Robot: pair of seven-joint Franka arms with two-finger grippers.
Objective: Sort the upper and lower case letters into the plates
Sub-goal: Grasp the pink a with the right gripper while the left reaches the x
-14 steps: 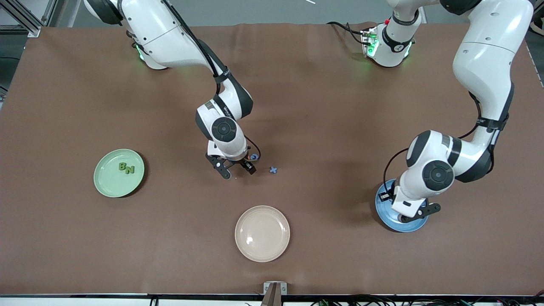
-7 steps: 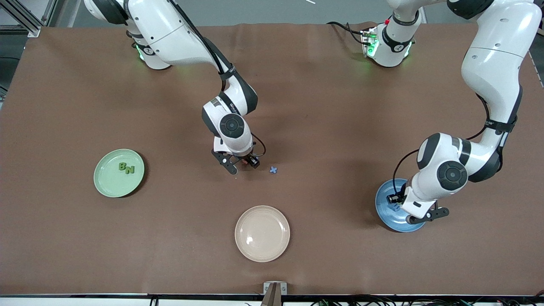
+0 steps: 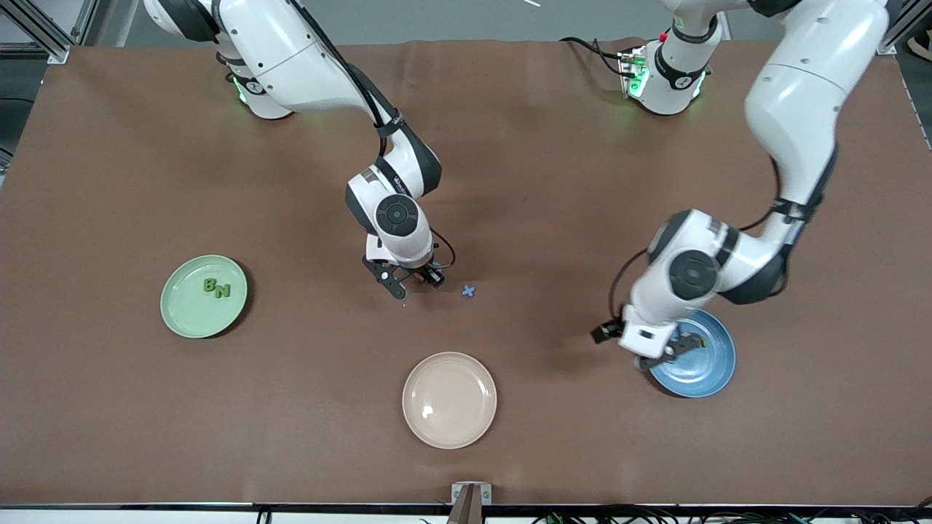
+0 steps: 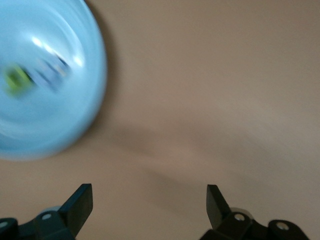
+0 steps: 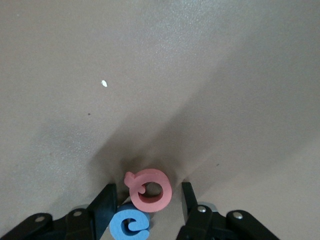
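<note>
A matte brown cloth, faintly creased, covers the table (image 3: pixel 539 145). In mid-frame toward the right arm's end lies the round, shallow mint plate (image 3: pixel 186 316), glossy, with thick green foam B and N (image 3: pixel 217 288) in it. The cream plate (image 3: pixel 449 399), same shape, sits low in the middle. The blue plate (image 3: pixel 703 367) lies toward the left arm's end; the left wrist view shows a green letter (image 4: pixel 15 80) and a blue letter (image 4: pixel 51 72) in it, both blurred. A small blue x (image 3: pixel 468 291) lies on the cloth at mid-frame. Just beside it the right gripper (image 3: pixel 416 280) is down at the cloth, its black fingers (image 5: pixel 106 204) part-way in on either side of a ring-shaped pink letter (image 5: pixel 150 190) with a short tail, thin gaps showing; a curled blue e (image 5: pixel 129 226) touches that letter. A second ago these jaws stood wider and the gripper sat slightly toward the right arm's end. The left gripper (image 3: pixel 644 342), pinched shut over the blue plate a second ago, is now spread wide and empty, shifted off the plate's rim toward the table's middle, leaving most of the plate uncovered.
</note>
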